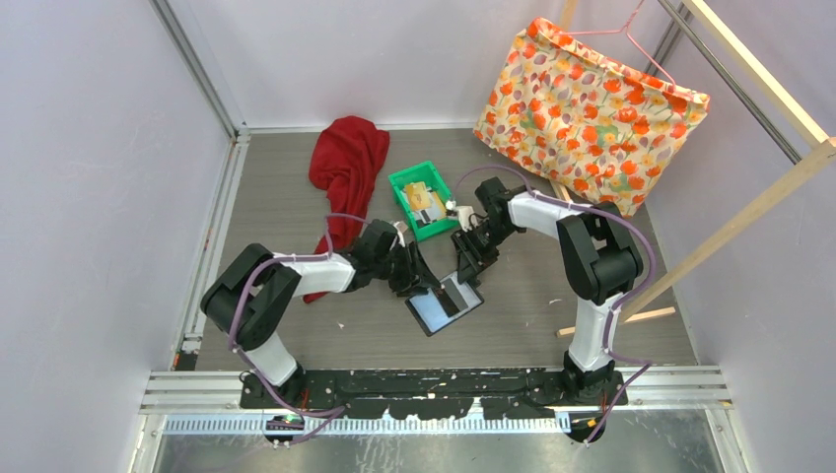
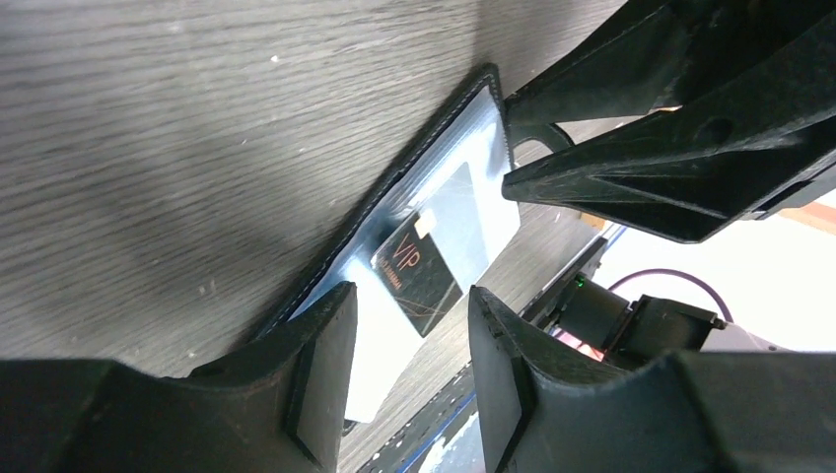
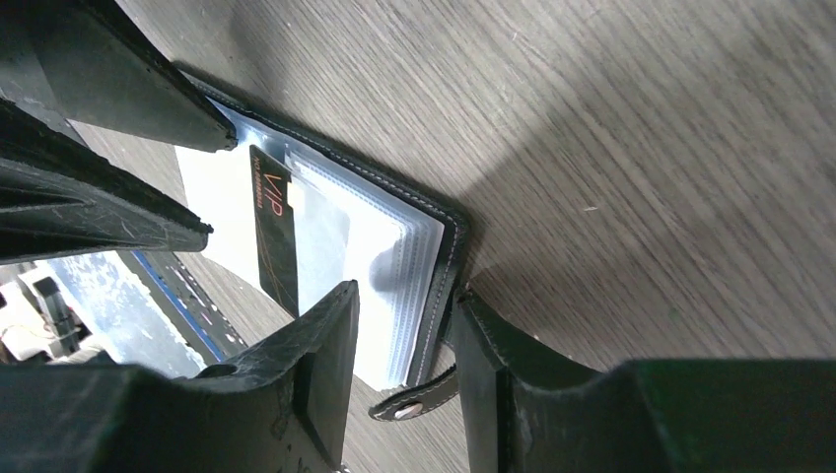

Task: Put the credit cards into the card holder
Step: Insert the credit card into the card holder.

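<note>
The black card holder [image 1: 444,305] lies open on the grey table, glossy pockets up. A dark card marked VIP [image 2: 419,276] sits partly in one pocket; it also shows in the right wrist view [image 3: 276,232]. My left gripper [image 2: 409,340] is open and empty, low over the holder's [image 2: 463,192] far-left edge. My right gripper [image 3: 404,340] is open, its jaws astride the holder's [image 3: 394,246] stitched edge by the snap tab [image 3: 419,402], at the far side [image 1: 461,268]. More cards [image 1: 424,203], yellow-orange and white, lie in the green bin [image 1: 406,179].
A red cloth [image 1: 345,168] lies left of the bin, under the left arm. A floral cloth hangs from a hanger at the back right. A wooden stick [image 1: 616,317] lies by the right arm's base, and a wooden frame [image 1: 749,207] crosses the right side.
</note>
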